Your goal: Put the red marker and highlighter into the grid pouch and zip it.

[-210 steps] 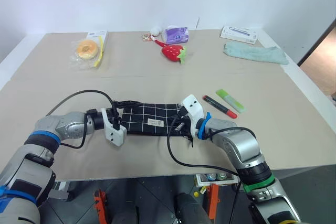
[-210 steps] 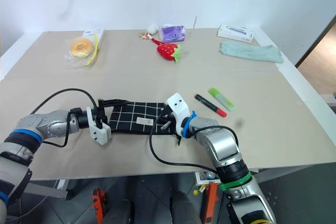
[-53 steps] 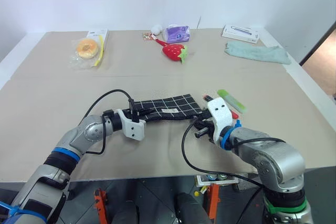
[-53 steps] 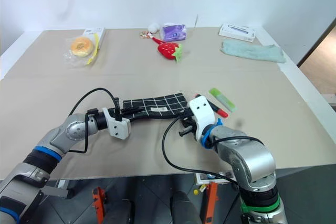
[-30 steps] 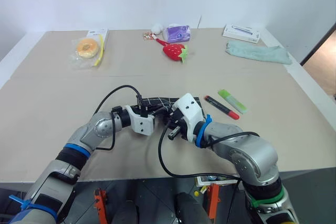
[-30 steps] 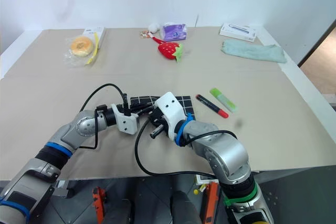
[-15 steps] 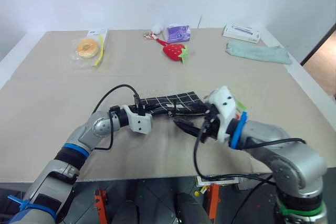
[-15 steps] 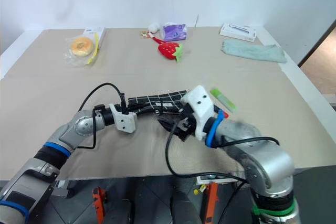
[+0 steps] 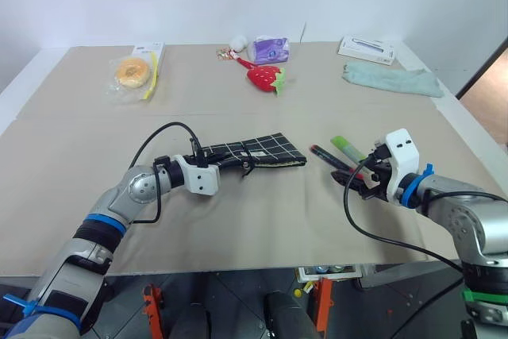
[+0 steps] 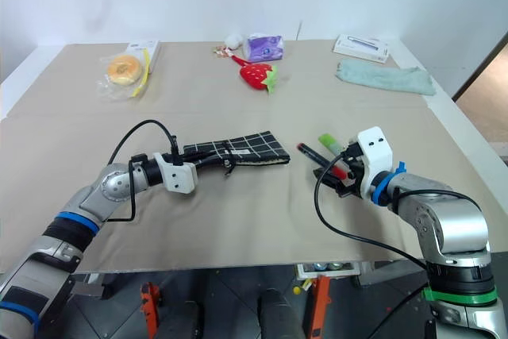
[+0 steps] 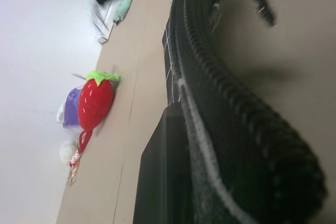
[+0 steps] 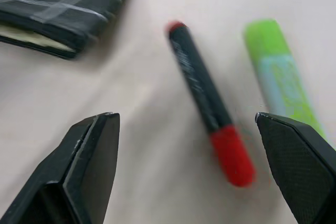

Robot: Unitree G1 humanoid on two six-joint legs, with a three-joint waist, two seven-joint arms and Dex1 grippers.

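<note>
The grid pouch (image 9: 262,151) lies in the middle of the table, a pale lining showing along its near edge. My left gripper (image 9: 214,162) is shut on the pouch's left end; in the left wrist view the pouch (image 11: 226,103) runs away from the fingers (image 11: 157,177). The red marker (image 12: 205,98) and the green highlighter (image 12: 278,77) lie side by side on the table to the right of the pouch. Just above them hangs my right gripper (image 9: 349,180), open and holding nothing, with the marker between its fingertips in the right wrist view.
Along the back of the table sit a bagged donut (image 9: 131,75), a strawberry toy (image 9: 264,77), a purple packet (image 9: 268,51), a white box (image 9: 370,49) and a green cloth (image 9: 391,81). The table's front edge runs close below both arms.
My right gripper has opened, let go of the pouch and swung right to the marker and highlighter. The pouch now has its near edge raised and its mouth open. The left gripper keeps its hold.
</note>
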